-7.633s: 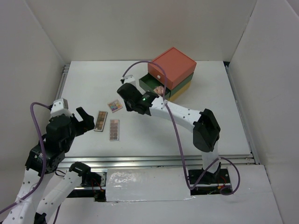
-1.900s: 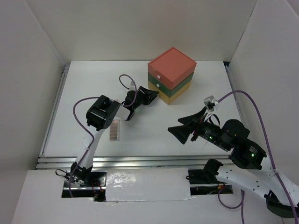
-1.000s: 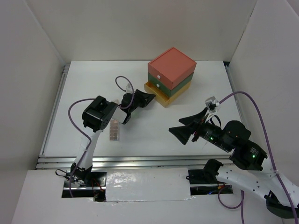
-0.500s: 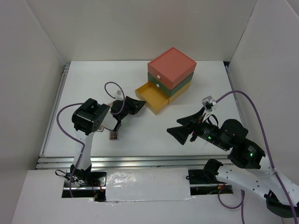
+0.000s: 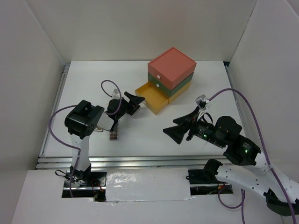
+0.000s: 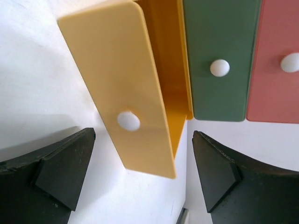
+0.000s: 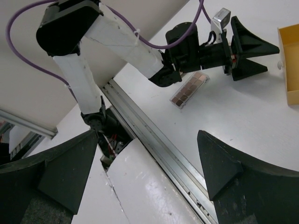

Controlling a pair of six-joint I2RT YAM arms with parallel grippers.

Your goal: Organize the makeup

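Observation:
Two narrow brown eyeshadow palettes lie on the white table; in the top view only their near ends show from under my left arm. My left gripper (image 5: 132,103) is open, just in front of the pulled-out yellow drawer (image 5: 152,97). In the left wrist view the drawer's front panel (image 6: 126,84) and its white knob (image 6: 128,120) lie between my black fingers (image 6: 60,172), untouched. The drawer looks empty inside. My right gripper (image 5: 175,127) hangs open above the table's near right, holding nothing.
The drawer box stacks an orange drawer (image 5: 172,65) over a green one (image 5: 180,84), both shut with white knobs (image 6: 219,67). White walls enclose the table. A metal rail (image 7: 154,140) runs along the near edge.
My left gripper pulled the yellow drawer out toward the near left, then let go of the knob and opened. My right arm drifted slightly left.

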